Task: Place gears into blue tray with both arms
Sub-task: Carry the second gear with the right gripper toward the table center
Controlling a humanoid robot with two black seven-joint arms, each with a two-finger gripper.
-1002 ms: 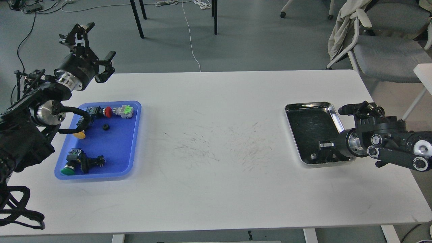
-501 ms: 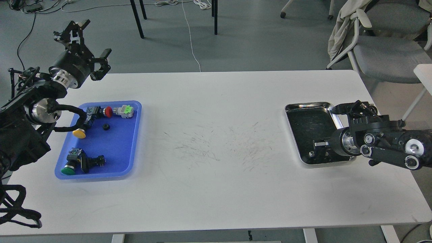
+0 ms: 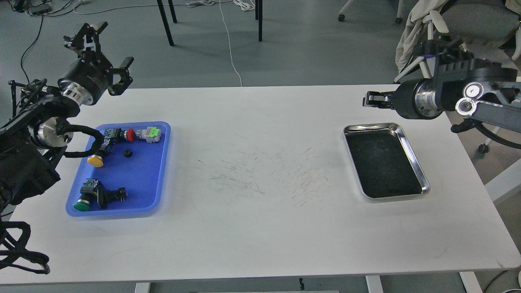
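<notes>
One gear, a tiny black ring, lies in the upper middle of the blue tray at the table's left. My left gripper hangs open and empty in the air beyond the tray's far-left corner. My right gripper is raised over the table just behind the steel tray's far edge and points left. Its fingers are pressed into one narrow tip, and the small gear pinched there barely shows.
In the blue tray also lie a red push-button, a yellow one, a green one and a grey-and-green connector. The steel tray at right shows only its black bottom. A chair stands behind the right corner.
My right gripper rose out of the steel tray's near corner to behind its far edge. The small piece that lay there is gone. The left gripper drew back slightly.
</notes>
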